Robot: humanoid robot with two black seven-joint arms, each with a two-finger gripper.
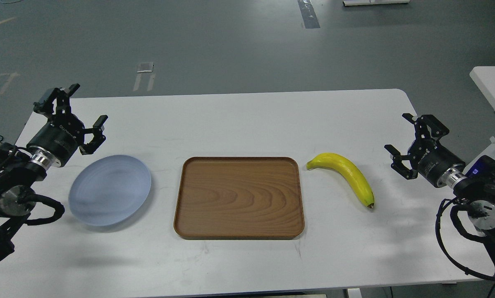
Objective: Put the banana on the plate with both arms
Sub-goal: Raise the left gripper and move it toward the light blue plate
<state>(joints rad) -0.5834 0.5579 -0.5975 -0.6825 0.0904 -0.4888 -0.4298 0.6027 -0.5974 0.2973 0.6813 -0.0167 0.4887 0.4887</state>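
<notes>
Curved bright-yellow banana [346, 174] lies toward the white bench's [239, 116] right edge, just beside the brown wooden tray [239, 198]; round pale blue-grey plate [110, 189] sits left. Left pincer [84, 118] spread, right pincer [400, 138] spread, both empty. Banana looks light, smooth, bruisable: take it mid-body, gently.

Left arm: my black jointed left arm [11, 182] is built of thick rounded segments, with a round grey metal cap on one joint.
Left wrist: a silver ring sits behind a black cylinder bearing small white lettering.
Left jaws: black, two-fingered, with angular linkages [84, 118].
Right arm: my black jointed right arm [479, 198] matches it, with a silver wrist ring and a small blue-lit patch.
Right jaws: black, angular [400, 138].
Cables: black looped cables hang beside both arms.
</notes>
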